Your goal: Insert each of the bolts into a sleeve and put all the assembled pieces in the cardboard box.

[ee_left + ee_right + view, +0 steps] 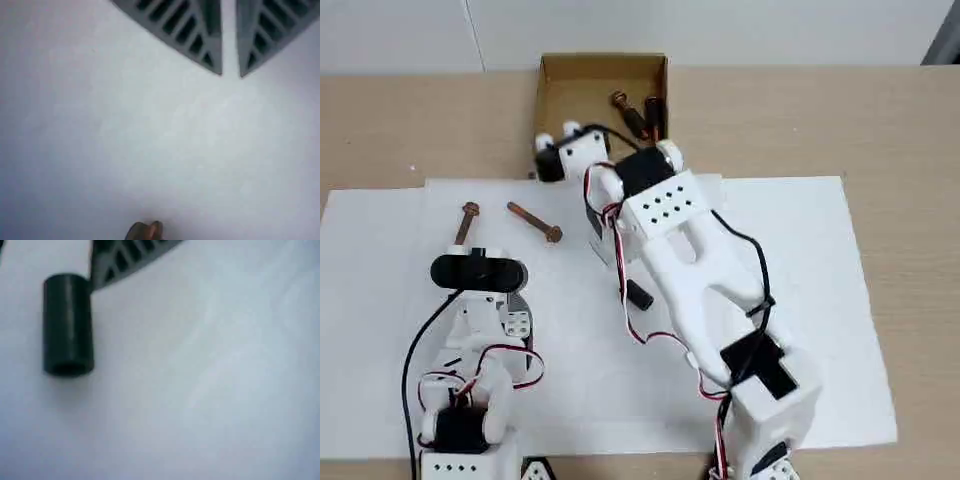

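**Step in hand (judged):** pick-up of a loose sleeve, ahead of a bolt being inserted.

**Sleeve** (67, 322): black, cylindrical, laid on its side on the white paper sheet (820, 300), beneath the outstretched right arm. One open end is seen in the right wrist view.

**Right gripper** (107, 270): held low over the paper, with a grey part just beside one end of the sleeve. Contact cannot be confirmed, and whether it is apart or together cannot be told.

**Left gripper** (231, 74): drawn almost together, with a thin slit of paper shown between. Nothing is held.

**First loose bolt** (467, 222) and **second loose bolt** (535, 222): copper-coloured, laid apart on the paper ahead of the left arm.

**Cardboard box** (575, 95): set at the far side of the table. Two assembled pieces (630, 112) are lodged inside.

**Handling notes (judged):**
- The sleeve is best taken across its middle, square to its axis, since a round body is likely to roll away from a one-sided push.
- Both open ends should be left uncovered so that a bolt can be passed in.
- The sleeve should be lifted level and held steady.
- More than one sleeve is counted against two loose bolts.
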`<state>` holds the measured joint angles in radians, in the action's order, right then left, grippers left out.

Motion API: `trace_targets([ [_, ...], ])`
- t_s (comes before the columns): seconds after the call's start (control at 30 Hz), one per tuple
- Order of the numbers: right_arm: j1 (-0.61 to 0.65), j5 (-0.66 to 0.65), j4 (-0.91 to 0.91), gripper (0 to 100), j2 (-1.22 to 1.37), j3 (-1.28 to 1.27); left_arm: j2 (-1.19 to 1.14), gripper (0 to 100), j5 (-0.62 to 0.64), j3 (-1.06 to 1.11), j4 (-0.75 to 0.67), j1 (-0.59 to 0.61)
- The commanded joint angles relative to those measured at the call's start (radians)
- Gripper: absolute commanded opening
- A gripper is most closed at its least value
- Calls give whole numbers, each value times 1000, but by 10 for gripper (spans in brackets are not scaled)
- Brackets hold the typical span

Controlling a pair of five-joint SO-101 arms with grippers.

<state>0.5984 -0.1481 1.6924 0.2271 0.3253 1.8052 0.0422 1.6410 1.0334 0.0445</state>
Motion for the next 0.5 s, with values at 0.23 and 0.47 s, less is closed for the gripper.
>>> trace_targets([
  [0.23, 30, -61, -18, 125, -56, -140, 12, 6, -2, -4, 0, 6],
  [0.47, 39, -109, -68, 184, 28, -146, 12, 6, -2, -4, 0, 6],
])
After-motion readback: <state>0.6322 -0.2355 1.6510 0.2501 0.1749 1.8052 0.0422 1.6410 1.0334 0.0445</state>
